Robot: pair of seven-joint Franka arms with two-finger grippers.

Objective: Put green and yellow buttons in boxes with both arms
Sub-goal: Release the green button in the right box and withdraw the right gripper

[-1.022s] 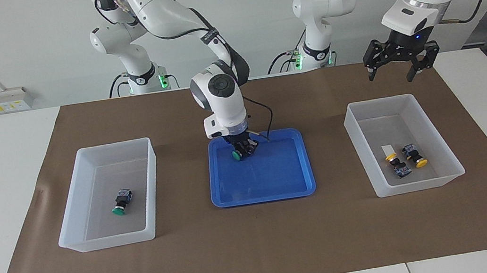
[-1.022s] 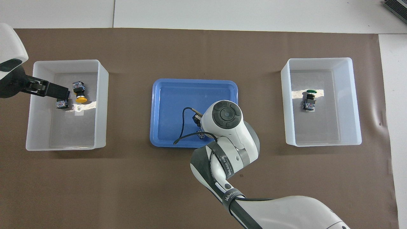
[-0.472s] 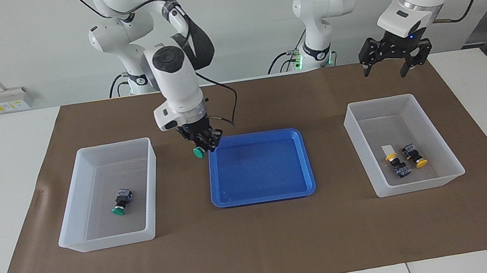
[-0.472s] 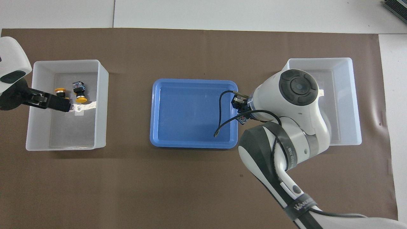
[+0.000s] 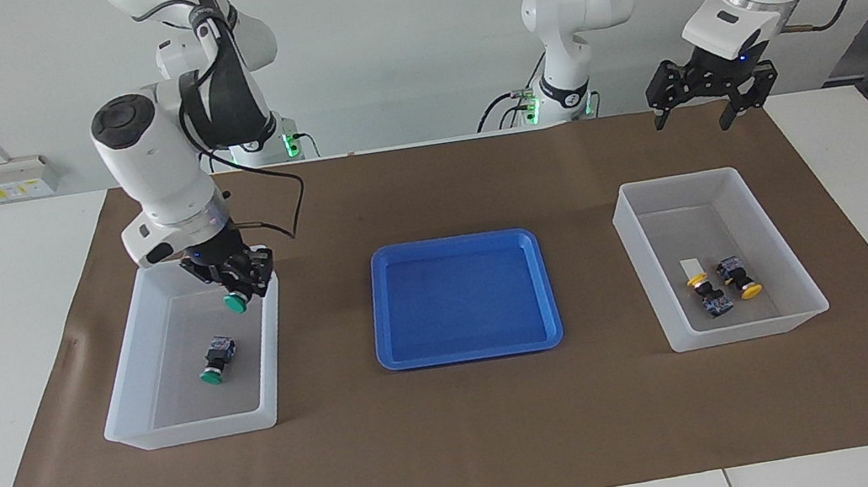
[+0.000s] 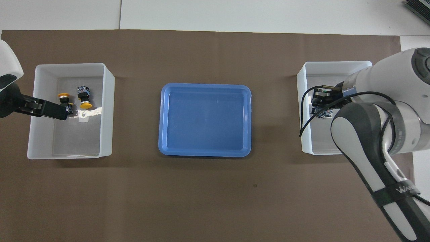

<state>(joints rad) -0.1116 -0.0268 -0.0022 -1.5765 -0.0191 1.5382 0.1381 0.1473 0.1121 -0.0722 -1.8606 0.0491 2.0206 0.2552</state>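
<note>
A desk covered by a brown paper mat (image 5: 462, 443) carried a shallow blue plastic tray (image 5: 463, 297) at its middle, with a translucent white plastic bin at each end.

The right arm's black gripper (image 5: 238, 286) hung over the bin at the right arm's end (image 5: 132, 379), above the wall nearest the tray. Its fingers were pressed together on a green-capped push-button switch (image 5: 237, 303), cap pointing down. A second green-capped switch (image 5: 216, 361) lay on that bin's floor.

The left arm's black gripper (image 5: 704, 95) hung with its fingers spread and holding nothing, over the robots' side of the bin at the left arm's end (image 5: 784, 317). Inside that bin lay two yellow-capped switches (image 5: 738, 276) (image 5: 709, 295) close together, beside a small white label (image 5: 692, 267).
</note>
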